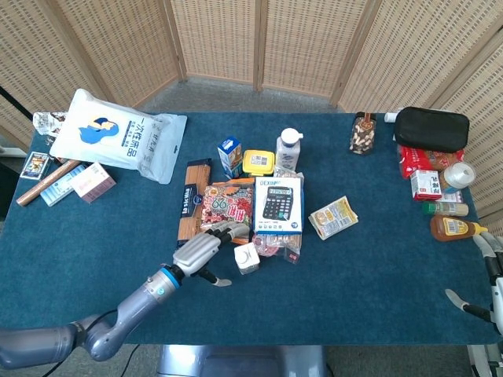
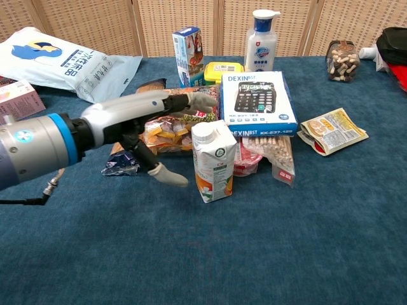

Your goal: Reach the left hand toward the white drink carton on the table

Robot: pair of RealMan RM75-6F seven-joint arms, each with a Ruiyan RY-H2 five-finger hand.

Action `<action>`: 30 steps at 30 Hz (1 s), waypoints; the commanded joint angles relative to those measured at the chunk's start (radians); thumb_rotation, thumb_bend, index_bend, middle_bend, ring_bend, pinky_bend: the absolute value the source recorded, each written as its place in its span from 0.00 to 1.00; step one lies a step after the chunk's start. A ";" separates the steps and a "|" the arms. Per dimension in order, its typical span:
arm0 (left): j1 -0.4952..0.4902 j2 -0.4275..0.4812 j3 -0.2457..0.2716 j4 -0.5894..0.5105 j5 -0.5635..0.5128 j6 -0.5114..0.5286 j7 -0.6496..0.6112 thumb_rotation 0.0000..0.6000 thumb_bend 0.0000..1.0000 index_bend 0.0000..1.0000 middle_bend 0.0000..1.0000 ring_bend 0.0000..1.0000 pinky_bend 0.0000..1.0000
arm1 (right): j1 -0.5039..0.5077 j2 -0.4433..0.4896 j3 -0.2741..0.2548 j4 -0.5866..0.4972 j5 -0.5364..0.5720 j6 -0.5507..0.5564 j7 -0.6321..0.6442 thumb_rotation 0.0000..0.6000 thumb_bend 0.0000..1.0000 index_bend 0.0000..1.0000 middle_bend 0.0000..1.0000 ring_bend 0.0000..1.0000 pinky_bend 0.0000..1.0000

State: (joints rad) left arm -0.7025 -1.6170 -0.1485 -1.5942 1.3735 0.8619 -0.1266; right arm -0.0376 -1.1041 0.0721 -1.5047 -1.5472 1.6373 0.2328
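The white drink carton [image 2: 213,161] stands upright in the middle of the blue table, with green and orange print on its front; from above it shows as a small white box [image 1: 247,258]. My left hand [image 2: 162,124] is just to its left, fingers spread and empty, the thumb low near the carton's base and the fingertips [image 2: 202,101] reaching over the snack bag behind it. In the head view the left hand [image 1: 203,250] lies right beside the carton without clearly touching it. My right hand [image 1: 489,275] stays at the table's right edge, fingers apart and empty.
Behind the carton lie a snack bag [image 2: 184,108], a calculator box [image 2: 257,101], a pasta pack [image 1: 189,206] and a pack of sticks [image 2: 270,152]. A blue carton [image 2: 188,46], yellow tub [image 2: 222,70] and white bottle [image 2: 263,32] stand further back. Bottles and packets crowd the right edge.
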 commanded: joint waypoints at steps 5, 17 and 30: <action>-0.001 -0.150 -0.035 0.113 -0.003 0.121 0.049 1.00 0.05 0.51 0.44 0.42 0.59 | 0.000 0.002 0.001 0.004 0.003 -0.002 0.012 1.00 0.00 0.00 0.00 0.00 0.01; 0.022 -0.133 -0.075 0.051 -0.027 0.216 0.120 1.00 0.13 0.80 0.72 0.65 0.70 | -0.002 0.004 0.002 0.005 0.002 0.002 0.016 1.00 0.00 0.00 0.00 0.00 0.01; 0.046 0.152 -0.208 -0.341 -0.052 0.293 0.197 1.00 0.13 0.79 0.72 0.65 0.70 | 0.000 0.000 -0.005 -0.005 -0.009 0.000 -0.015 1.00 0.00 0.00 0.00 0.00 0.01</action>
State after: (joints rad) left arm -0.6617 -1.5304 -0.3136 -1.8623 1.3409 1.1369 0.0352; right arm -0.0379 -1.1043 0.0675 -1.5094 -1.5558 1.6371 0.2180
